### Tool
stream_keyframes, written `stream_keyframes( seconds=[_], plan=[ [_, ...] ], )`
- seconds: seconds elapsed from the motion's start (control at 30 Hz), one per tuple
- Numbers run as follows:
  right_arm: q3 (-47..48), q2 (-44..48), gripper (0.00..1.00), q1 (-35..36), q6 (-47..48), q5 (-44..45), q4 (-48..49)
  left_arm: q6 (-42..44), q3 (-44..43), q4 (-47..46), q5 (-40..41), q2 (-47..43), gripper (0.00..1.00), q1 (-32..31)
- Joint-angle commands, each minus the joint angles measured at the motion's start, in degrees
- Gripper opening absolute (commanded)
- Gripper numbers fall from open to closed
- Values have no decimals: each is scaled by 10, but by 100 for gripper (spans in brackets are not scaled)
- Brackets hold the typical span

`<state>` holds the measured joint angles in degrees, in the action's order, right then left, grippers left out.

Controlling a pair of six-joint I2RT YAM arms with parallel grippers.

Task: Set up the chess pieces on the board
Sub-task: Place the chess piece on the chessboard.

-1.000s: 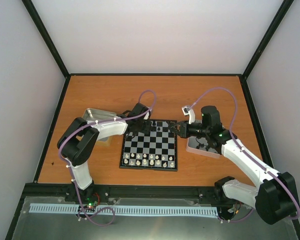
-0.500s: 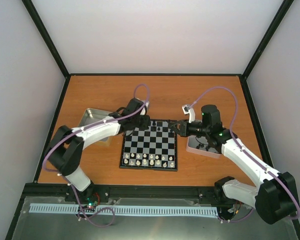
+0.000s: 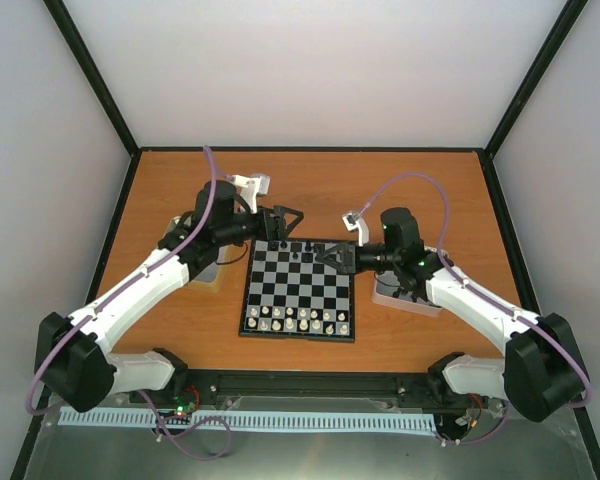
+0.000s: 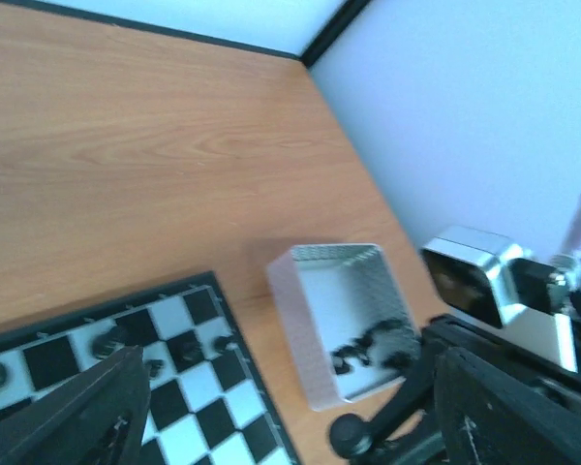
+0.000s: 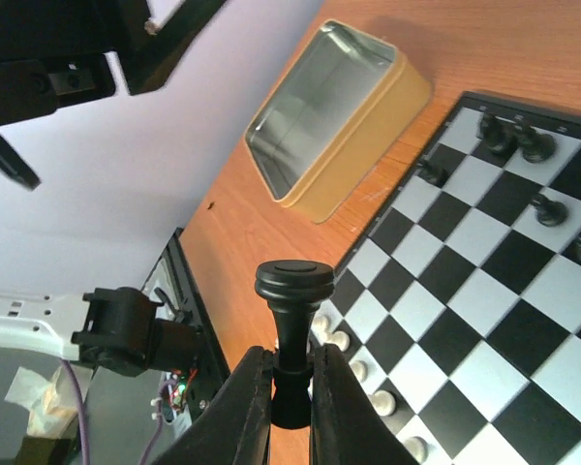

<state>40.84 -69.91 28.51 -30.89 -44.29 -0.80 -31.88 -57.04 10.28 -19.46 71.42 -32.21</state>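
Roughly halfway, I would judge. At the far left the left tray [image 5: 363, 145] sits on the surface [image 3: 310, 185] just off the board's far left corner, and it looks empty. Beside it the left end effector [image 3: 288, 220] hangs over the board's far edge with its jaws spread wide and nothing between them.

On the board [image 3: 300, 285], the white pieces [image 3: 297, 320] fill most of the two near rows. Only a handful of black pieces [image 5: 535, 143] stand along the far edge, so most of the black side is left to place.

Over the far right part of the board, the right end effector [image 5: 292, 360] is clenched on the held piece [image 5: 292, 291], a black one gripped by its narrow stem. Its long axis runs straight out along the fingers, wide round end away from the wrist, pointing leftward and close to level rather than upright. Whether that end is head or foot I cannot tell from this angle.

Further right, the right tray [image 4: 300, 329] lies just beside the board with more black men [image 4: 373, 344] heaped inside, waiting to be set.
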Motion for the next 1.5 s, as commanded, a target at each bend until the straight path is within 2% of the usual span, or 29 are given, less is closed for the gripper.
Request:
stream_keyframes(
  seconds=[0.0, 0.1, 0.2, 0.3, 0.5, 0.7, 0.77, 0.87, 1.03, 1.2, 1.3, 1.37, 1.47],
  plan=[
    [42, -11, 4, 22, 34, -29, 20, -60, 11, -35, -170, 5, 82, 18],
    [59, -19, 4, 27, 54, -44, 11, -71, 21, -47, -234, 16, 82, 23],
    [72, -29, 4, 29, 70, -55, 4, -65, 27, -54, -295, 25, 76, 25],
    [85, -44, 4, 31, 83, -66, -5, -66, 32, -56, -307, 21, 69, 24],
    [107, -58, 4, 37, 117, -69, -35, -93, 39, -55, -288, 17, 47, 28],
    [117, -65, 4, 37, 125, -71, -45, -124, 55, -69, -272, 30, 41, 28],
    [116, -65, 4, 37, 126, -73, -44, -138, 56, -87, -270, 31, 35, 28],
    [111, -65, 4, 38, 125, -72, -40, -144, 52, -95, -251, 25, 18, 30],
    [99, -72, 5, 39, 93, -66, -1, -143, 59, -96, -229, 11, 10, 32],
    [84, -63, 27, 39, 33, -39, 42, -150, 67, -94, -213, -2, 9, 34],
    [10, -36, 47, 40, -82, -21, 177, -176, 66, -101, -197, -14, 9, 35],
    [-38, -17, 53, 44, -165, 11, 279, -208, 68, -112, -190, -21, 9, 35],
    [-77, -7, 60, 60, -253, 77, 364, -263, 78, -140, -183, -29, 9, 35]
  ],
)
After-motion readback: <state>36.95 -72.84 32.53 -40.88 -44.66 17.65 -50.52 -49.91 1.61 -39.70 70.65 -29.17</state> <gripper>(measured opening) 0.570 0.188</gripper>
